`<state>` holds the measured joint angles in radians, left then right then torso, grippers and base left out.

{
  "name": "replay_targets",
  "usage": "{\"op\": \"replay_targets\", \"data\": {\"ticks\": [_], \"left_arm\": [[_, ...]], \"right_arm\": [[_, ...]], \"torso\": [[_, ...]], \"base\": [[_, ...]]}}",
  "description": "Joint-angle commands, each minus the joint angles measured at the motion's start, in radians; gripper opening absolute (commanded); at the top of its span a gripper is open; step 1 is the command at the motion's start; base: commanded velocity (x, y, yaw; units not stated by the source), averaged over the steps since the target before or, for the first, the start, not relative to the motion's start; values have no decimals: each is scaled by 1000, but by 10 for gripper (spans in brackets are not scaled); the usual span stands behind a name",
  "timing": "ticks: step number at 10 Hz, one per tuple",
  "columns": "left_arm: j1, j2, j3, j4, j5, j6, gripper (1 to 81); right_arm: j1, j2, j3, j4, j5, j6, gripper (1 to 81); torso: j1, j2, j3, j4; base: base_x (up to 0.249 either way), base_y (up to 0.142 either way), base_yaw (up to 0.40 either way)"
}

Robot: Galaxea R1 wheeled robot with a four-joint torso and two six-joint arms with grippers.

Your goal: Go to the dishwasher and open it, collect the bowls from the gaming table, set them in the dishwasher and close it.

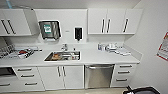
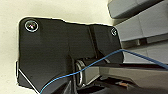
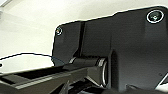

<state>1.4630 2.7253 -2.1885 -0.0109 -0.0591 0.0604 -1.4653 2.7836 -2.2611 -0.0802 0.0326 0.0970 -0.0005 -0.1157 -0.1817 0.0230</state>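
**Three cameras, one kitchenette**

The head camera looks forward and slightly down from high on the robot, squarely facing a kitchenette wall from a few paces back: the white counter (image 1: pixel 100 58) runs across the middle, the sink (image 1: pixel 62 56) near centre, the dishwasher (image 1: pixel 99 75) below and to the right, wall cabinets (image 1: pixel 113 21) above. The left wrist camera sits close behind the robot's own dark plate (image 2: pixel 55 50) (a blue cable (image 2: pixel 100 61) crosses it), facing a pale surface and grey panels (image 2: pixel 142 22). The right wrist camera, equally close to its plate (image 3: pixel 125 42), faces pale, featureless surfaces. No shared part of the scene can be made out between any two views.
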Motion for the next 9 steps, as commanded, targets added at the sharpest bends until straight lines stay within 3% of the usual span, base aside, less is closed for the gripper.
{"op": "replay_targets", "data": {"ticks": [1,9], "left_arm": [[-52,-16,16,3,52,10,811],[-52,-16,16,3,51,10,811]], "right_arm": [[52,-14,11,7,-49,-3,811],[52,-14,9,5,-49,-3,811]], "torso": [[1,0,0,0],[1,0,0,0]], "base": [[138,0,0],[137,0,0]]}}
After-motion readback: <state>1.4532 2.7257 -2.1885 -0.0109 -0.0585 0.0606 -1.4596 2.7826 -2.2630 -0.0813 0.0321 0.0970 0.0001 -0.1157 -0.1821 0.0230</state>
